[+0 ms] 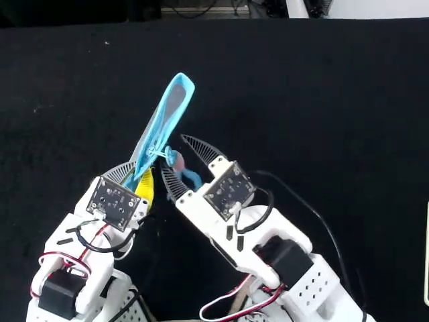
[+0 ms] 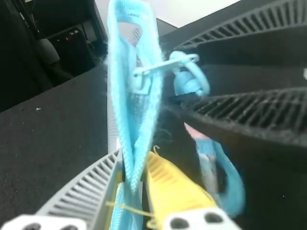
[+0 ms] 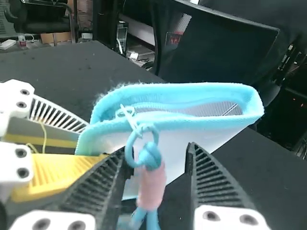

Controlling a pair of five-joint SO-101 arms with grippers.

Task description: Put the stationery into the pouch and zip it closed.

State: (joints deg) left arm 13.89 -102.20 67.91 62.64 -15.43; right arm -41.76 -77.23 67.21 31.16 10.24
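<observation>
A light blue mesh pouch (image 1: 164, 117) stands on edge and slants away from the arms over the black table (image 1: 322, 100). My left gripper (image 1: 141, 174) is shut on the pouch's near end, and the left wrist view shows the pouch (image 2: 136, 120) pinched between the grey finger and the yellow finger (image 2: 168, 184). The zipper pull (image 1: 175, 161), a blue cord loop with a pink charm, hangs from the slider close to that grip. My right gripper (image 3: 157, 153) is open, its black fingers (image 3: 100, 182) on either side of the zipper pull (image 3: 151, 184). The pouch's contents are hidden.
The black table stretches wide to the right and far side. A pale object (image 1: 426, 255) shows at the right edge. Chairs and room clutter lie beyond the table in the wrist views.
</observation>
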